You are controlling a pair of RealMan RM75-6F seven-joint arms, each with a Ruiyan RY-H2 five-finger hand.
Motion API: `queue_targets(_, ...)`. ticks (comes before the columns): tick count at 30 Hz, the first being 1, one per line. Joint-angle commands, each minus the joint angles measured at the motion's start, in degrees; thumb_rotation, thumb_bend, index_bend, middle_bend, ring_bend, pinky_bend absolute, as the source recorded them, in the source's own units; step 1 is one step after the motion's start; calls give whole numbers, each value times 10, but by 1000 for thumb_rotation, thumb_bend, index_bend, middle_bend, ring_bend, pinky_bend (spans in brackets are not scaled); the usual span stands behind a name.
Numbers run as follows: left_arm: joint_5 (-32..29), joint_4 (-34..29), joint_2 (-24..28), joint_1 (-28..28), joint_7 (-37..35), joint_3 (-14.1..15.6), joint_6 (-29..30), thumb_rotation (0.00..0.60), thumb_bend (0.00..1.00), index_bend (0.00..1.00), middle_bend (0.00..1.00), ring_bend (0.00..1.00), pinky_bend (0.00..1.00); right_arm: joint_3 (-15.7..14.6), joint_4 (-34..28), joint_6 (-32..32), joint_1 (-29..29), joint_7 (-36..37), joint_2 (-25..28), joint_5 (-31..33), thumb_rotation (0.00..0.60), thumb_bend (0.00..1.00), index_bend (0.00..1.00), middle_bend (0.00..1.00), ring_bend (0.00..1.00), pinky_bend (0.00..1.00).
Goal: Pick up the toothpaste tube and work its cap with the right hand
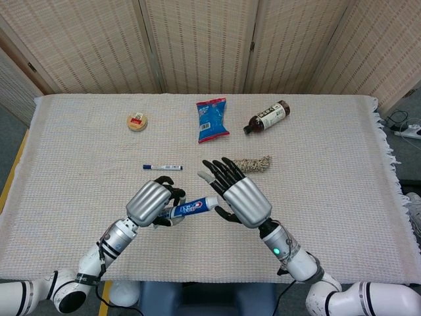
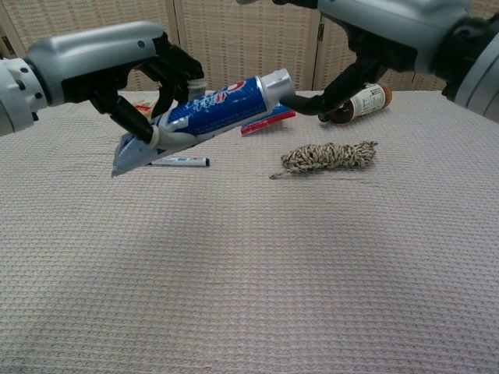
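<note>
The blue and white toothpaste tube (image 2: 209, 107) hangs above the cloth, tilted, with its flat crimped end low on the left. My left hand (image 2: 117, 64) grips it around the lower half. The silver-white cap (image 2: 276, 80) points up and right. My right hand (image 2: 387, 29) is just right of the cap, fingers spread; its thumb reaches in under the cap, and I cannot tell if it touches. In the head view the tube (image 1: 191, 207) runs between my left hand (image 1: 153, 203) and my right hand (image 1: 241, 198).
A pen (image 1: 162, 167) lies beyond the left hand. A bundle of twine (image 1: 252, 164) lies just past the right hand's fingers. Further back are a blue snack bag (image 1: 212, 120), a brown bottle (image 1: 267, 116) on its side and a round tin (image 1: 137, 121).
</note>
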Motion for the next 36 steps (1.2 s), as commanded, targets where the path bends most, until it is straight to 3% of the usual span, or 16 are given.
queue_targets(1,3,4,-2,1,1,0,3,600,587,773,824,662,320,0,1,4,1,-3,-1,1,600,376,0,0,0,0)
queue_targets(26,10,35,-24,2,45,9,10,600,587,783,833,666,300,6,-20,12,24,-45,-9,11,600,376,0,0,0,0)
queue_targets(36,2,79,-20,13,20,19,7,600,586,782,833,665,300,-35,-22,51,-23,-22,37,-8,600,376,0,0,0,0)
